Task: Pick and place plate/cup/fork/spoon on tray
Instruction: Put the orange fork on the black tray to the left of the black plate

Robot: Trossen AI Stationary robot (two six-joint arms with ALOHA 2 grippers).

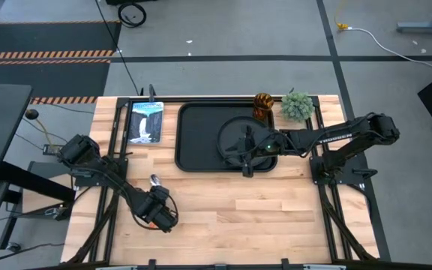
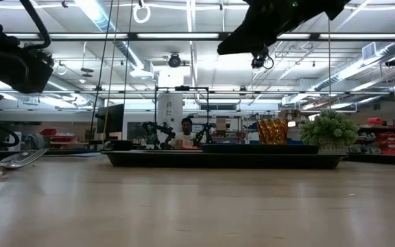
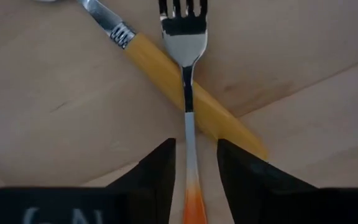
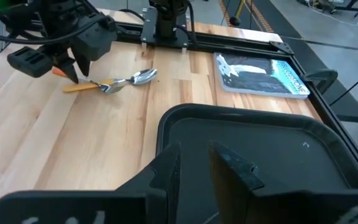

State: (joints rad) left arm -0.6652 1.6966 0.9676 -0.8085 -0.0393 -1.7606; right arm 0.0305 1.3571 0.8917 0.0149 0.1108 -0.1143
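Orange handle and silver tines: the fork (image 3: 186, 93) lies crossed over the spoon (image 3: 166, 68) on the bare wood, well to the front-left of the tray (image 1: 190, 139). The left gripper (image 3: 191, 168) sits right at it, fingers (image 3: 160, 171) a little apart on either side of the fork's thin neck, which runs straight out between them with the tines pointing away. I cannot tell whether the pads actually press the metal. The spoon's handle slants underneath the fork just ahead of the fingertips, so a lift may drag or nudge it.

The left arm is plainly the nearer one. From the fork, the tray lies back and to the right, with open tabletop between.

The right gripper (image 4: 194, 165) hovers over the plate on the tray, fingers slightly parted and empty. The cup (image 1: 263, 105) stands at the tray's far right edge, near a small plant (image 1: 297, 106); a book (image 1: 145, 121) lies just left of the tray.
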